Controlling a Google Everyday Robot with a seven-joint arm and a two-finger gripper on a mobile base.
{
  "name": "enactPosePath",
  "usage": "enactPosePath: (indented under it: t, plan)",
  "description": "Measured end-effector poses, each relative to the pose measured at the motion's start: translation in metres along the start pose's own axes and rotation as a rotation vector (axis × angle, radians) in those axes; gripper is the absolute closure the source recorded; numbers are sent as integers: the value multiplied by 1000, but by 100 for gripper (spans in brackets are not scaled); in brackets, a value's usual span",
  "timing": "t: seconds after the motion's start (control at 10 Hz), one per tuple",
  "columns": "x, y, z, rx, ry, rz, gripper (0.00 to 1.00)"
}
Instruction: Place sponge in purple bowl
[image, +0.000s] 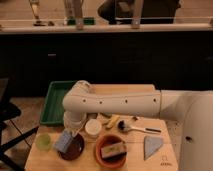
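Note:
The sponge (64, 141), a small light-blue block, is tilted in the air above the left side of the purple bowl (75, 150), at my opening gripper. The bowl is dark, almost black, and stands near the table's front left. My gripper (74, 126) hangs from the white arm just above and behind the sponge, close to its upper edge. I cannot tell if it touches the sponge.
An orange-brown bowl (102, 157) holding a tan block (114, 149) stands right of the dark bowl. A white cup (92, 127), a small green cup (44, 142), a green tray (54, 102), a banana (112, 121), a brush (139, 129) and a blue-grey cloth (152, 146) share the table.

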Motion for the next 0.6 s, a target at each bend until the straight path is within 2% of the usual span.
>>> enactPosePath:
  t: [0.6]
  plan:
    - [0, -1, -1, -3, -6, -4, 20]
